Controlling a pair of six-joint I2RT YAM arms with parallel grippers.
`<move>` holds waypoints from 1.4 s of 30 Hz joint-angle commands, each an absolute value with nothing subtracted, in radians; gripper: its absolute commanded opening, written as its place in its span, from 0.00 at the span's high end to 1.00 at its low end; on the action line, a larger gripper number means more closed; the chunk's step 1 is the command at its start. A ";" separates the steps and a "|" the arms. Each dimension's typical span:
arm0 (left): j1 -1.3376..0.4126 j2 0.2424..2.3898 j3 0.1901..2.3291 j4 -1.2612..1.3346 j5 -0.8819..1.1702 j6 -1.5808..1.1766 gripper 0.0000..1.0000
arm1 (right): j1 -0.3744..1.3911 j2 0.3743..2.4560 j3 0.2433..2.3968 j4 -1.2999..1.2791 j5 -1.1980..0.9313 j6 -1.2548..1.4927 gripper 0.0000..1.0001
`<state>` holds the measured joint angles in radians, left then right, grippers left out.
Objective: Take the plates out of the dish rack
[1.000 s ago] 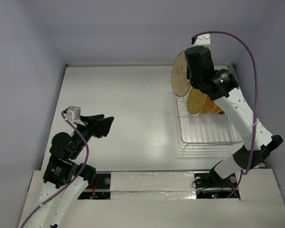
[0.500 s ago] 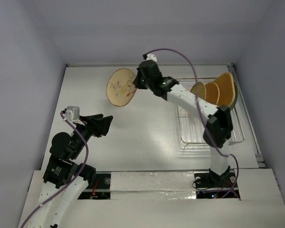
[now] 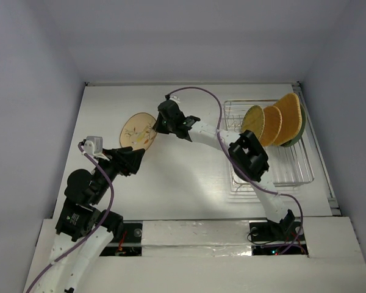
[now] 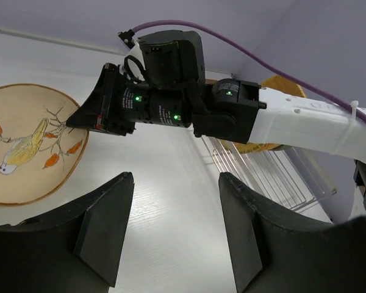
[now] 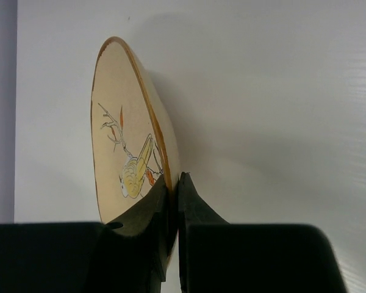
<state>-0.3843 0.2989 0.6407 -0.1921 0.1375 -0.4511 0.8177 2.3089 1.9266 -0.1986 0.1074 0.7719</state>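
Note:
My right gripper (image 3: 156, 126) is shut on the rim of a cream round plate (image 3: 136, 130) painted with a bird and leaves, held low over the table left of centre. The plate also shows in the right wrist view (image 5: 123, 146), pinched between the fingers (image 5: 161, 201), and in the left wrist view (image 4: 24, 143). Four plates stand upright at the far end of the silver wire dish rack (image 3: 293, 174): three orange-yellow wicker ones (image 3: 269, 124) and a pale green one (image 3: 299, 131) behind them. My left gripper (image 3: 139, 159) is open and empty, just below the cream plate.
The right arm (image 3: 244, 155) stretches across the table's middle from the rack side. White walls close the table at the back and sides. The rack's near half (image 3: 265, 177) holds no plates.
My right gripper carried the cream plate from above the rack leftward across the table and down toward its surface. The left arm has not moved.

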 commanded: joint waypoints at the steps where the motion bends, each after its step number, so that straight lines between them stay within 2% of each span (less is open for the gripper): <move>1: -0.380 0.311 0.641 -0.158 0.135 -0.453 0.45 | 0.808 2.240 1.908 0.035 0.101 0.848 0.96; 5: -0.380 0.311 0.641 -0.160 0.133 -0.453 0.45 | 0.808 2.232 1.820 0.051 0.115 0.857 0.82; 9: -0.380 0.314 0.641 -0.158 0.133 -0.453 0.46 | 0.808 2.217 1.756 0.052 0.129 0.858 0.63; 10: -0.380 0.316 0.641 -0.158 0.132 -0.454 0.46 | 0.808 2.214 1.750 0.038 0.130 0.851 0.50; 12: -0.380 0.318 0.643 -0.160 0.132 -0.454 0.46 | 0.808 2.200 1.744 0.022 0.133 0.836 0.35; 18: -0.380 0.318 0.643 -0.160 0.127 -0.456 0.46 | 0.808 2.125 1.695 0.003 0.152 0.772 0.22; 22: -0.380 0.316 0.641 -0.163 0.121 -0.454 0.46 | 0.808 1.970 1.678 -0.108 0.222 0.681 0.14; 24: -0.380 0.316 0.643 -0.164 0.121 -0.454 0.46 | 0.808 1.898 1.657 -0.158 0.268 0.600 0.16; 26: -0.380 0.311 0.643 -0.163 0.118 -0.457 0.46 | 0.781 1.769 1.612 -0.219 0.359 0.533 0.50; 27: -0.380 0.311 0.643 -0.164 0.120 -0.456 0.46 | 0.764 1.719 1.544 -0.247 0.380 0.516 0.86; 28: -0.380 0.308 0.643 -0.164 0.118 -0.456 0.46 | 0.718 1.668 1.502 -0.259 0.409 0.499 0.97; 29: -0.380 0.307 0.643 -0.164 0.120 -0.456 0.47 | 0.688 1.564 1.459 -0.273 0.419 0.482 1.00; 31: -0.380 0.305 0.641 -0.161 0.120 -0.457 0.52 | 0.622 1.458 1.334 -0.311 0.439 0.462 1.00; 34: -0.380 0.311 0.641 -0.164 0.112 -0.456 0.80 | 0.502 1.278 1.212 -0.374 0.503 0.413 1.00; 35: -0.380 0.314 0.644 -0.167 0.106 -0.456 0.92 | 0.458 1.244 1.194 -0.393 0.524 0.378 1.00; 37: -0.380 0.316 0.647 -0.175 0.091 -0.454 0.98 | 0.401 1.178 1.171 -0.451 0.534 0.353 1.00; 40: -0.380 0.319 0.649 -0.179 0.078 -0.457 1.00 | 0.299 1.143 1.126 -0.468 0.528 0.319 1.00; 42: -0.380 0.324 0.650 -0.181 0.072 -0.457 0.98 | 0.270 1.157 1.123 -0.489 0.535 0.330 0.80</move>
<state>-0.3843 0.3111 0.6407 -0.1978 0.0925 -0.4549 0.3107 1.1427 1.1400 -0.4175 0.5007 0.3801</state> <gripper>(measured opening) 0.012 0.102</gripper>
